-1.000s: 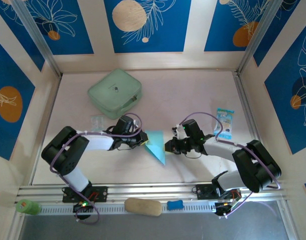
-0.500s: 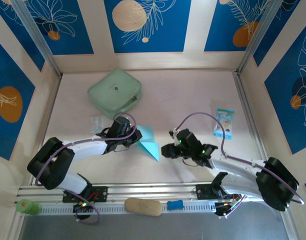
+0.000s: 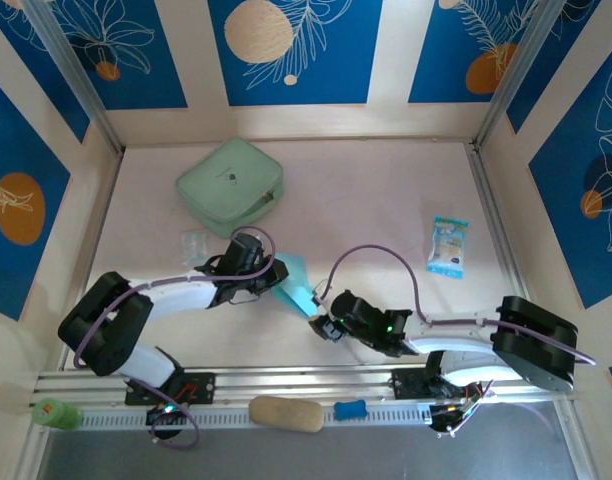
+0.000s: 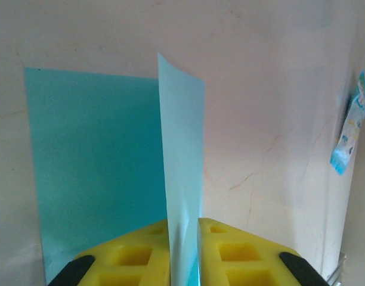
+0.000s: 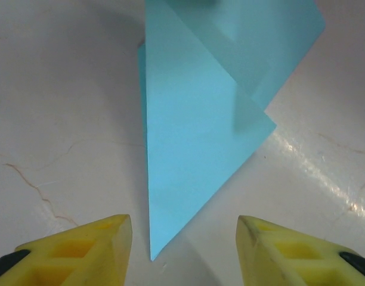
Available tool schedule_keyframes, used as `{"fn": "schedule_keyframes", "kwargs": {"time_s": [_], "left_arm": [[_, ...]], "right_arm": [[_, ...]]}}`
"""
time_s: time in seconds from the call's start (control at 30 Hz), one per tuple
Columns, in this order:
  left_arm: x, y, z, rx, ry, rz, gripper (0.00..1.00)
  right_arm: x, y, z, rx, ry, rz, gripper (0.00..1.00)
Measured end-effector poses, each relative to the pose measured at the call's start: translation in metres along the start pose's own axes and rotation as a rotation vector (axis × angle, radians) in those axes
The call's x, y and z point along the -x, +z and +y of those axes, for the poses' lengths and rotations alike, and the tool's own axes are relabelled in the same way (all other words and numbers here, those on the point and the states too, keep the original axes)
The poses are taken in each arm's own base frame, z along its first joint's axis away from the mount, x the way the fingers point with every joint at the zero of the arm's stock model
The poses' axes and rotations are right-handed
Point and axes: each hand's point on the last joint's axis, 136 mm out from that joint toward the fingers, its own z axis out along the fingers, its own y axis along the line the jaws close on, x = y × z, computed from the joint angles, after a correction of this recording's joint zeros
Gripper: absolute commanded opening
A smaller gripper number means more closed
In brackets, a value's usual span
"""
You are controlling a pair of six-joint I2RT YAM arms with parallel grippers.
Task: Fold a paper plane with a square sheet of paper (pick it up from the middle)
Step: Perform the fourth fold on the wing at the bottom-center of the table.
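I see the pale table (image 3: 386,190) with both arms reaching in from its near edge. My left gripper (image 3: 276,280) (image 4: 183,226) comes at the cyan sheet (image 3: 296,283) (image 4: 93,167) (image 5: 194,149) from 9 o'clock. Its yellow pads (image 4: 141,250) are drawn almost together on a flap of the sheet, which stands upright between them. My right gripper (image 3: 318,325) (image 5: 182,220) sits low at 5 o'clock of the sheet with its jaws spread wide and nothing in them. In the right wrist view the paper's sharp tip lies on the table in the gap between the pads (image 5: 93,244), touching neither. The mint-green case (image 3: 231,187) rests toward 11 o'clock, well apart from the paper; it looks closed and I cannot tell what is in it. The sheet lies just toward 6 o'clock of the table's middle. It is partly folded: a flat light cyan panel on the table, creased layers overlapping into a long triangle, and the raised flap at the left gripper. A small printed blue-white packet (image 3: 448,246) (image 4: 351,134) lies flat toward 3 o'clock, clear of both arms.
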Motion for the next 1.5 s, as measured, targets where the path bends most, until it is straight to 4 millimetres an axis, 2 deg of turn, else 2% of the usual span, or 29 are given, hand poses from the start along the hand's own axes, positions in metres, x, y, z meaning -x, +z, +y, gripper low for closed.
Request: {"fn": "schedule_keyframes", "kwargs": {"time_s": [0.37, 0.63, 0.7, 0.93, 1.17, 1.37, 1.5], "left_arm": [[-0.003, 0.000, -0.002, -0.011, 0.000, 0.020, 0.16], [-0.004, 0.000, -0.004, -0.018, 0.001, 0.028, 0.16], [-0.004, 0.000, -0.004, -0.018, 0.001, 0.027, 0.16], [-0.002, -0.002, -0.008, -0.022, 0.009, 0.024, 0.19], [0.000, -0.003, -0.014, -0.032, 0.025, 0.019, 0.22], [-0.001, -0.003, -0.012, -0.024, 0.027, 0.023, 0.16], [-0.001, -0.003, -0.011, -0.018, 0.025, 0.027, 0.08]], "right_arm": [[0.011, 0.023, 0.005, -0.086, -0.143, -0.016, 0.42], [0.006, 0.037, 0.005, -0.113, -0.166, 0.018, 0.40], [0.004, 0.040, 0.005, -0.117, -0.168, 0.025, 0.33], [0.007, 0.040, 0.002, -0.131, -0.149, 0.014, 0.19], [0.014, 0.036, -0.001, -0.122, -0.121, -0.004, 0.17], [0.014, 0.034, -0.003, -0.103, -0.087, 0.003, 0.19], [0.013, 0.034, -0.007, -0.107, -0.058, 0.008, 0.20]]}}
